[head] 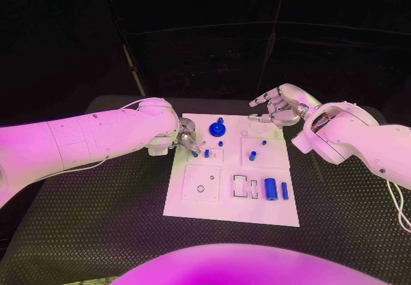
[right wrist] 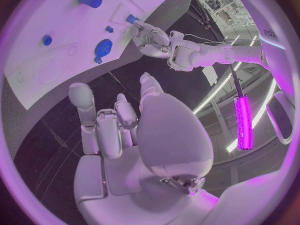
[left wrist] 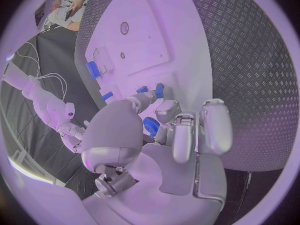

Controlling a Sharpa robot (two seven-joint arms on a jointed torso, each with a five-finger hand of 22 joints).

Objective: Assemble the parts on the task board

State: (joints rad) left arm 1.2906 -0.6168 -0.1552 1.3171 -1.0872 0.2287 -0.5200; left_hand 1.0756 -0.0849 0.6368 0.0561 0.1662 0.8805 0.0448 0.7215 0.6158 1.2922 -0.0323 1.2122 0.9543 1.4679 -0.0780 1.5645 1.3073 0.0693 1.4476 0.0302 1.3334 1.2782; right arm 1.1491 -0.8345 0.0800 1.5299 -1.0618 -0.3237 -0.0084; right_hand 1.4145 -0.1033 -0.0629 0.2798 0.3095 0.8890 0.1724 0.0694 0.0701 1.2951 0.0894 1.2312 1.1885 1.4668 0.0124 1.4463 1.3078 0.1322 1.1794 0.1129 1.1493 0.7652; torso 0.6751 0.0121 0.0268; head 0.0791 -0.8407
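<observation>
The white task board [head: 199,205] lies in the middle of the table. My left hand [head: 186,140] reaches over its left far part, and its fingertips pinch a small blue peg [head: 206,153] [left wrist: 159,90] [right wrist: 131,19] at a square block. A blue gear-like knob [head: 217,127] [left wrist: 150,126] [right wrist: 103,47] stands just beyond that hand. More blue pegs [head: 253,155] stand mid-board, and a thicker blue cylinder [head: 271,189] [right wrist: 89,0] lies near the right edge. My right hand [head: 278,105] [right wrist: 119,125] hovers over the far right corner, fingers apart, holding nothing.
The black ribbed table [head: 94,231] surrounds the board on all sides. A round hole [head: 201,189] and rectangular slots [head: 240,186] mark the board's near half. A thin blue pin [head: 284,190] lies beside the thick cylinder.
</observation>
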